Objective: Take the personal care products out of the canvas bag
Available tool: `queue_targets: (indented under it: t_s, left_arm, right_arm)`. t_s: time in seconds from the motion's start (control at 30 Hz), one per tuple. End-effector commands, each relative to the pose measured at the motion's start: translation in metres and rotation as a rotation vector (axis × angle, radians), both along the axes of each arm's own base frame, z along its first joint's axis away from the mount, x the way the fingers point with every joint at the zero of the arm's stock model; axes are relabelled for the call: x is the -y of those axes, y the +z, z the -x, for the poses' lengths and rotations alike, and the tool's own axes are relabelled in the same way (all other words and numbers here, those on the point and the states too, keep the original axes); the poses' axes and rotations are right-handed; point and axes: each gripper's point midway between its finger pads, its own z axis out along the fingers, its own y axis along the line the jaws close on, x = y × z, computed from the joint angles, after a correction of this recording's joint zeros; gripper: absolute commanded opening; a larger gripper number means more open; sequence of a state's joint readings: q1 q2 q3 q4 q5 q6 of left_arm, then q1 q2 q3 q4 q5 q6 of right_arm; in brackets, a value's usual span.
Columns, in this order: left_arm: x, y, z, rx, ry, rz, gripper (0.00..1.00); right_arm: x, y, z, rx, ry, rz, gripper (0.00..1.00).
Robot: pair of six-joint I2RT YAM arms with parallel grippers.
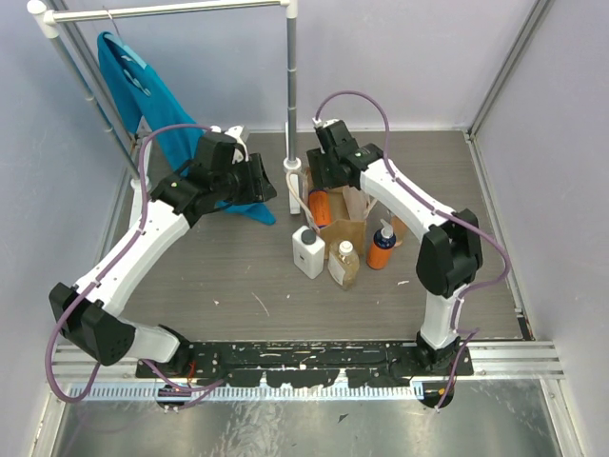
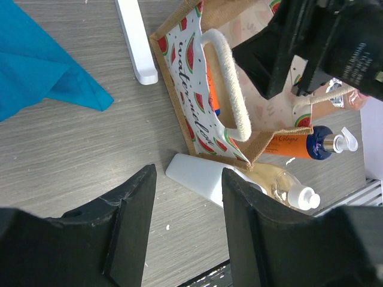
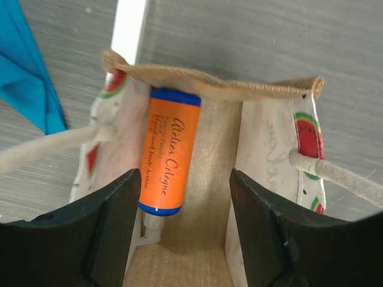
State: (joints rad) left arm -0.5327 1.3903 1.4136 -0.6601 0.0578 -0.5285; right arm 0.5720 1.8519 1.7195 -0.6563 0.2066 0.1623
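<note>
Most looks done: on the table (image 1: 238, 276), beside the canvas bag (image 1: 354, 227), stand the white bottle (image 1: 307, 252), amber bottle (image 1: 344, 267) and pump bottle (image 1: 383, 248). One orange bottle (image 3: 167, 158) lies inside the bag, under the right gripper (image 3: 184, 197), wide and empty. The left gripper (image 2: 187, 203) is also wide and empty.

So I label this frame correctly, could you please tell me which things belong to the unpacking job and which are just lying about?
Job: bag; orange bottle inside it; white bottle, amber bottle and orange pump bottle standing beside it.
Lying about: blue garment; clothes rack.
</note>
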Motion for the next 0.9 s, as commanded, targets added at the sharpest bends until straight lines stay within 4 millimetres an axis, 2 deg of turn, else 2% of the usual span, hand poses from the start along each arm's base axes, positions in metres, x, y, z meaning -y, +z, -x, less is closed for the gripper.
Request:
queue_targets:
  t_s: [0.0, 0.13, 0.23, 0.47, 0.57, 0.63, 0.67, 0.73, 0.8, 0.87]
  left_arm:
    - [-0.003, 0.014, 0.004, 0.022, 0.005, 0.018, 0.55]
    - [-0.003, 0.012, 0.004, 0.017, 0.001, 0.016, 0.55]
    - [-0.003, 0.009, 0.004, 0.013, 0.0, 0.011, 0.55]
    - [0.001, 0.013, 0.001, 0.008, -0.005, 0.019, 0.55]
    - [0.0, 0.015, 0.001, 0.013, -0.001, 0.022, 0.55]
    - [0.001, 0.015, 0.001, 0.013, -0.002, 0.023, 0.55]
    - [0.001, 0.015, 0.001, 0.012, -0.001, 0.022, 0.55]
    - [0.0, 0.015, 0.001, 0.011, -0.001, 0.022, 0.55]
    - [0.0, 0.015, 0.002, 0.011, -0.001, 0.021, 0.55]
    - [-0.001, 0.014, 0.002, 0.011, 0.0, 0.017, 0.55]
  right_arm:
    - [-0.005, -0.003, 0.005, -0.077, -0.004, -0.079, 0.67]
    - [-0.009, -0.066, 0.012, -0.256, 0.033, -0.092, 0.71]
    - [-0.01, -0.102, 0.022, -0.341, 0.044, -0.08, 0.76]
    - [0.009, -0.159, 0.04, -0.437, -0.017, 0.002, 0.87]
    - [0.012, -0.174, 0.049, -0.467, -0.013, 0.01, 0.94]
    - [0.015, -0.18, 0.053, -0.482, -0.011, 0.023, 0.92]
    - [0.015, -0.181, 0.055, -0.489, -0.006, 0.026, 0.8]
    - [0.015, -0.18, 0.056, -0.491, 0.001, 0.03, 0.37]
    - [0.017, -0.167, 0.051, -0.455, -0.005, 0.029, 0.07]
    - [0.017, -0.138, 0.04, -0.356, -0.025, 0.001, 0.02]
